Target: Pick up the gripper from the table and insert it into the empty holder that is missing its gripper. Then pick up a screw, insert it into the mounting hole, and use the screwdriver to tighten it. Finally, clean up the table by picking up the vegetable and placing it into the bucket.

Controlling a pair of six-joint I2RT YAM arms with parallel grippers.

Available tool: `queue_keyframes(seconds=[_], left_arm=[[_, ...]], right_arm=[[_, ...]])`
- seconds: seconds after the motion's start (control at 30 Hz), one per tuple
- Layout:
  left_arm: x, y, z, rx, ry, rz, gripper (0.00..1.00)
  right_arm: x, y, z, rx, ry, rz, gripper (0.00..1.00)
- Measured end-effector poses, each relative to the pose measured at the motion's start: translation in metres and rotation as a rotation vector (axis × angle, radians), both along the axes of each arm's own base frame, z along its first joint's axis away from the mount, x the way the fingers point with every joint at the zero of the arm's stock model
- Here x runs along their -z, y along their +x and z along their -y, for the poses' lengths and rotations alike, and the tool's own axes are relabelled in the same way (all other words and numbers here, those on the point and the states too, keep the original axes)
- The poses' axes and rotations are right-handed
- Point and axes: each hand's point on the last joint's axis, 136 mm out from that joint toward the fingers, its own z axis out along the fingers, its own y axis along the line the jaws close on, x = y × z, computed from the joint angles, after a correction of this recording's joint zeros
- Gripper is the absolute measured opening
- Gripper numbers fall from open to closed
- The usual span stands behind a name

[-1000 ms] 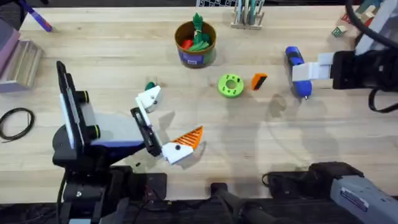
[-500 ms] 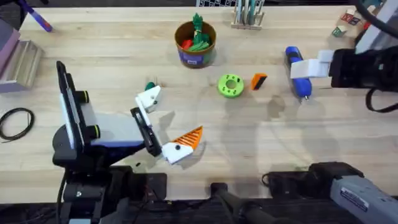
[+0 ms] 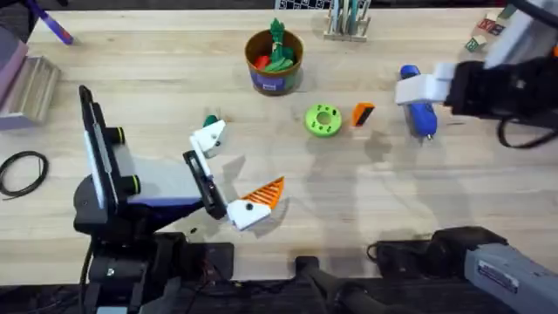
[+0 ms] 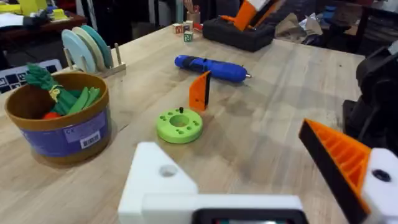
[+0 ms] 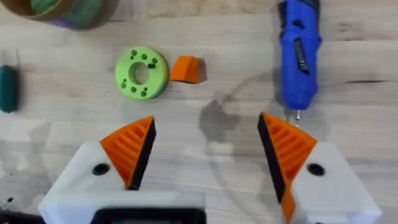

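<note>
While the left arm sits parked at the lower left in the overhead view, its gripper [image 3: 228, 174] has its fingers spread wide: one plain white holder [image 3: 209, 137] with no orange piece, and one white block carrying an orange wedge. The loose orange gripper [image 3: 363, 114] lies on the table [image 3: 131, 52] just beside the green disc [image 3: 323, 119], near the middle. The blue screwdriver [image 3: 418, 106] lies further right, and the right gripper [image 3: 420, 89] hangs over it, partly covering it. The bucket [image 3: 274, 63] stands toward the far edge with green and red vegetable pieces inside.

From the left wrist camera, the bare holder [image 4: 163, 180] is close up and the orange-tipped finger [image 4: 339, 158] sits well apart from it, so that pincer is open. Beyond them are the green disc [image 4: 179, 124], the orange gripper [image 4: 199, 91] standing right behind it, the screwdriver [image 4: 211, 68] further back, and the bucket [image 4: 59, 118].

Looking through the right wrist camera, both orange fingers [image 5: 130, 149] are spread apart with nothing between them. Past them on the wood are the screwdriver [image 5: 298, 53], the orange gripper [image 5: 185, 69] touching or almost touching the green disc [image 5: 142, 73], and a dark green thing [image 5: 7, 88] at the edge.
</note>
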Motion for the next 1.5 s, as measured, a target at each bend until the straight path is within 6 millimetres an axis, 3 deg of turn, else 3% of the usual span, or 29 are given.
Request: queue_keyframes(seconds=[0.17,0.47,0.6,0.87,1.5], left_arm=[[0.0,0.0,0.0,0.0,0.0,0.0,0.986],[0.0,0.0,0.0,0.0,0.0,0.0,0.986],[0.0,0.0,0.0,0.0,0.0,0.0,0.986],[0.0,0.0,0.0,0.0,0.0,0.0,0.986],[0.0,0.0,0.0,0.0,0.0,0.0,0.985]], right_arm=[[0.009,0.008,-0.017,-0.041,-0.006,-0.092,0.993],[0.003,0.026,-0.042,-0.109,-0.052,-0.169,0.993],[0.014,0.03,-0.05,-0.128,-0.064,-0.211,0.994],[0.041,0.04,-0.038,-0.084,-0.149,-0.293,0.992],[0.065,0.044,-0.035,-0.065,-0.187,-0.37,0.991]])
